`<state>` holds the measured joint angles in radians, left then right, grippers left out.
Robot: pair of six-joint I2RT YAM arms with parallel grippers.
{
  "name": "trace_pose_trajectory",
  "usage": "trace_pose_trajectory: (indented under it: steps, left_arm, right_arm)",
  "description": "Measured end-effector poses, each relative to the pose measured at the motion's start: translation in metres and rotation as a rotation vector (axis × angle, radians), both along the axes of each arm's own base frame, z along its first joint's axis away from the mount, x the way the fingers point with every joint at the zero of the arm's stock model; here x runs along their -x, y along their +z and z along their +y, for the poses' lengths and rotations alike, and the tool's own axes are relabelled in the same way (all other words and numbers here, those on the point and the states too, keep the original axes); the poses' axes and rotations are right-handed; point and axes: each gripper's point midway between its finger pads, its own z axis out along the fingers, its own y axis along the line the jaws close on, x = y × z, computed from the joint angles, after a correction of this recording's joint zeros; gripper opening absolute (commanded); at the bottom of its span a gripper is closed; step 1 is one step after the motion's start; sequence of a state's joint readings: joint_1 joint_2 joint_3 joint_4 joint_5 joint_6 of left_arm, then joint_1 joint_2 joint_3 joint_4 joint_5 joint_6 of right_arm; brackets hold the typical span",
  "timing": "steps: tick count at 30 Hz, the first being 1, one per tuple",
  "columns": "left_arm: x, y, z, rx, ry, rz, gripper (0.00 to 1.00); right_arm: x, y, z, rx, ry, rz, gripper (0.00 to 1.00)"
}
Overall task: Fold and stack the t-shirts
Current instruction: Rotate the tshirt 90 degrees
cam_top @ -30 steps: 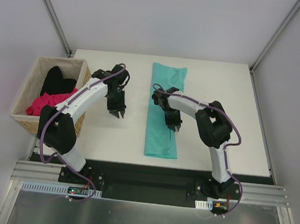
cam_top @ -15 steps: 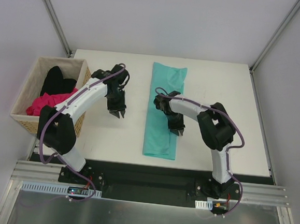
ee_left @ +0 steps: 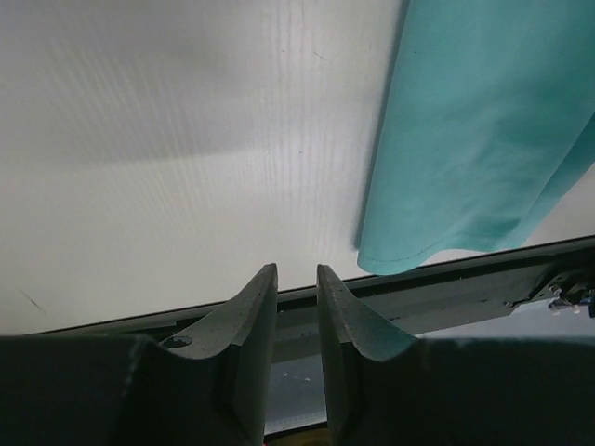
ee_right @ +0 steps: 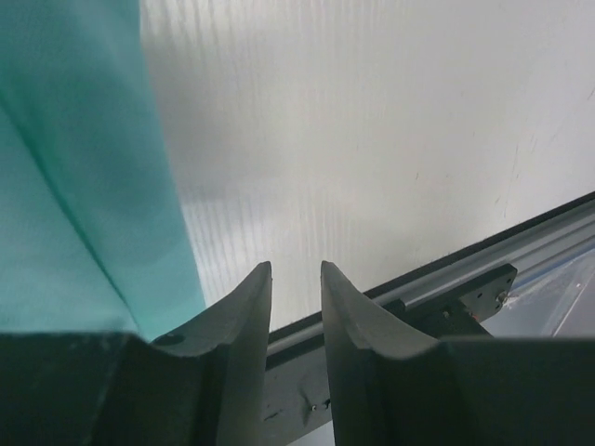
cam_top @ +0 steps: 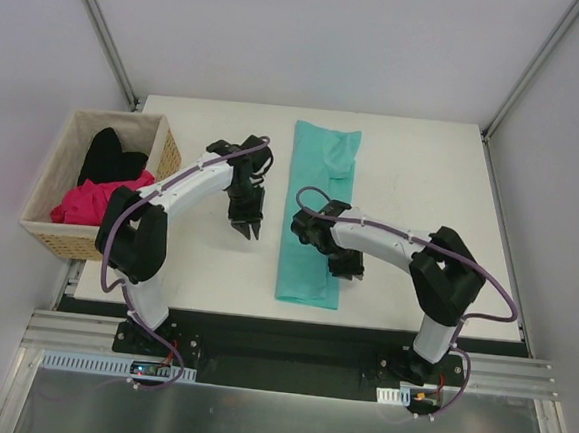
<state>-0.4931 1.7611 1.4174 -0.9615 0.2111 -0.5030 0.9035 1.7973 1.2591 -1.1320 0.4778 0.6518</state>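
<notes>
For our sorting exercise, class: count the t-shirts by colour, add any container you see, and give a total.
Teal t-shirt: 1
Magenta pink t-shirt: 1
Black t-shirt: 1
Wicker basket: 1
Total: 4

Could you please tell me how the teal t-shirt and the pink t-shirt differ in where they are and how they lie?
The teal t-shirt lies on the table, while the pink t-shirt sits in the wicker basket at the table's left edge. The teal one is folded flat into a long narrow strip; the pink one is a crumpled heap. Both are plain-coloured cloth.
</notes>
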Motion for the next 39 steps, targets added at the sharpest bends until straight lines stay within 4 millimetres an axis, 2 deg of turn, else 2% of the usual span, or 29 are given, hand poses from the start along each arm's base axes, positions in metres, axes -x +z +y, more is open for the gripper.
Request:
trace_pose_trajectory:
  steps: [4,9,10,18,23,26,30,39]
  left_arm:
    - [0.004,-0.003,-0.009,0.013,-0.032,0.009,0.23]
    - [0.003,-0.003,-0.01,0.017,-0.044,0.004,0.23]
    - [0.004,-0.004,-0.009,0.016,-0.047,0.004,0.23]
    - [0.015,-0.012,-0.002,-0.005,-0.05,0.029,0.23]
    - [0.015,-0.006,0.002,-0.007,-0.054,0.003,0.23]
    - [0.016,-0.004,0.005,-0.012,-0.058,-0.01,0.23]
    - [0.016,-0.004,0.007,-0.015,-0.057,-0.008,0.23]
    - [0.017,-0.004,0.008,-0.016,-0.061,-0.004,0.23]
  right_arm:
    - [0.014,0.006,0.013,0.006,0.045,-0.01,0.38]
    - [0.024,0.009,0.033,-0.018,0.086,-0.013,0.43]
    - [0.025,0.008,0.038,-0.021,0.093,-0.011,0.48]
    - [0.028,-0.002,0.073,-0.026,0.151,-0.005,0.49]
    - [0.029,-0.005,0.077,-0.048,0.135,-0.021,0.47]
    - [0.032,-0.01,0.071,-0.052,0.112,-0.03,0.46]
    - [0.036,-0.013,0.066,-0.055,0.086,-0.035,0.46]
    - [0.039,-0.02,0.069,-0.085,0.056,-0.036,0.42]
